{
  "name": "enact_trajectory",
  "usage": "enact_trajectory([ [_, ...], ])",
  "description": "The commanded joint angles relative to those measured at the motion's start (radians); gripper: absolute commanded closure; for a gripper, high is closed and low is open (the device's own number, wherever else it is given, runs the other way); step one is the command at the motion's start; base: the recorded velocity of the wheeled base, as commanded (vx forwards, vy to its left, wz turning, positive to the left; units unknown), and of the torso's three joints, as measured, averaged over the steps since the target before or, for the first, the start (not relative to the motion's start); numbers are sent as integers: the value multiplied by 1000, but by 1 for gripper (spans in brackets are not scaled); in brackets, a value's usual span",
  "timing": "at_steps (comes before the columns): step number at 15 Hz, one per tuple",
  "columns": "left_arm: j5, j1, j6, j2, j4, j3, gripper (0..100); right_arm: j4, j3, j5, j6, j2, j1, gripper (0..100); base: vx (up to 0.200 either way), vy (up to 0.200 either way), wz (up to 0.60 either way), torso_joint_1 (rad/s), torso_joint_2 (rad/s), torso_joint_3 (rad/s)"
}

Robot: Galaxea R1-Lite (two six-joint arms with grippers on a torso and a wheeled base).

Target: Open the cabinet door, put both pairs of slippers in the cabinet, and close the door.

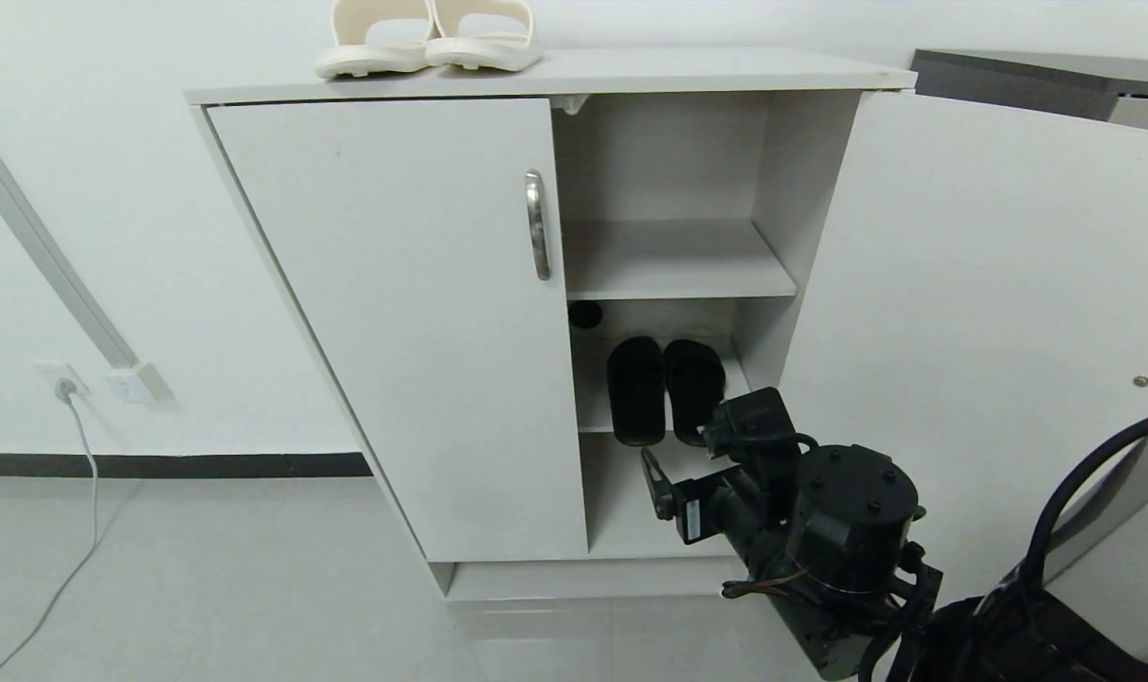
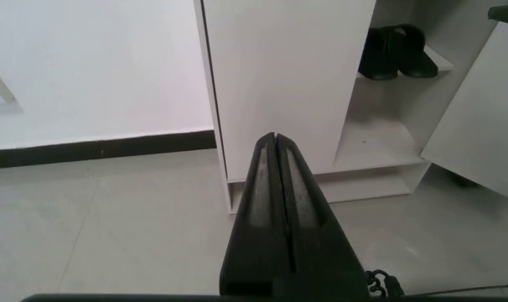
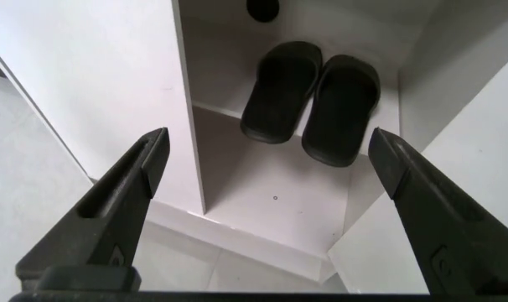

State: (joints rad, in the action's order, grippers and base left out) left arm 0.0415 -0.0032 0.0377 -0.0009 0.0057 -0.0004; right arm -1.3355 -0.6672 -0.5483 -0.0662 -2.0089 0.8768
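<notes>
The white cabinet has its right door swung wide and its left door shut. A pair of black slippers lies side by side on the middle shelf inside. A pair of cream slippers rests on the cabinet top at the left. My right gripper is open and holds nothing, just in front of and below the black slippers. My left gripper is shut on nothing, low over the floor and apart from the cabinet.
An upper shelf and the bottom compartment inside the cabinet hold nothing. A dark round hole marks the back panel. A wall socket with a cable sits at the left. Grey floor tiles spread in front.
</notes>
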Motion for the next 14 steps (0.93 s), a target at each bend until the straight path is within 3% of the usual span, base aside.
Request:
enact_trajectory([
  [1, 0, 0, -1, 1, 0, -1, 100, -1, 0, 1, 0, -7, 1, 0, 0, 0, 0, 0, 0, 0],
  [3, 0, 0, -2, 1, 0, -1, 100, -1, 3, 2, 5, -7, -1, 0, 0, 0, 0, 0, 0, 0],
  [14, 0, 0, -2, 1, 0, 0, 100, -47, 37, 65, 5, -8, -30, 0, 0, 200, 0, 4, 1, 2],
])
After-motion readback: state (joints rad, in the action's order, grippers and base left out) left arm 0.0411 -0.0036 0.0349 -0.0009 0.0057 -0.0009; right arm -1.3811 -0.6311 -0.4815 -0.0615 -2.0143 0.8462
